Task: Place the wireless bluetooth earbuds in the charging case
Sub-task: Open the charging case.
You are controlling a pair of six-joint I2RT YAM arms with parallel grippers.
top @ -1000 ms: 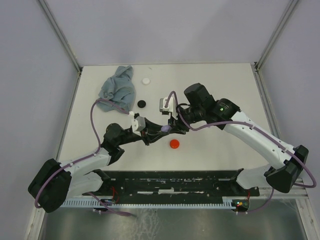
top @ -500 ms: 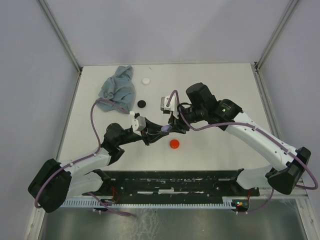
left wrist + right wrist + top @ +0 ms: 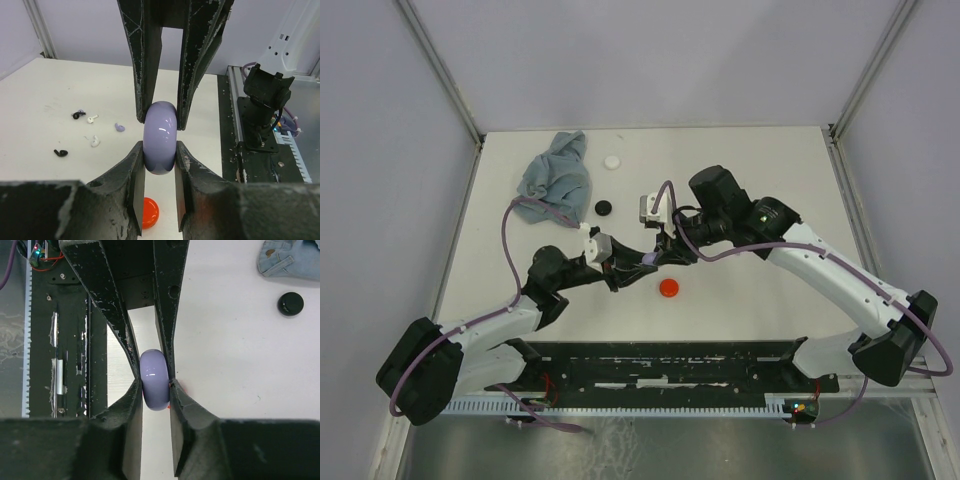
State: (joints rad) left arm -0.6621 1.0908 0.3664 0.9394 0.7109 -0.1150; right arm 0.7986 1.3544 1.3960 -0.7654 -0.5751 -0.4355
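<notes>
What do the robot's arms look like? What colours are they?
The left arm and right arm are white tubes with chunky black joints. A thin purple cable loops along each. The right arm has a tiny green light. The left gripper and right gripper each have two flat black fingers, scratched pale.

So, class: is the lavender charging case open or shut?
Shut: the lavender charging case shows one smooth closed shell, no lid raised.

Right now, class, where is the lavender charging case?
The lavender charging case is mid-table in the top view, pinched in the jaws of the left gripper and right gripper, beyond the red disc.
</notes>
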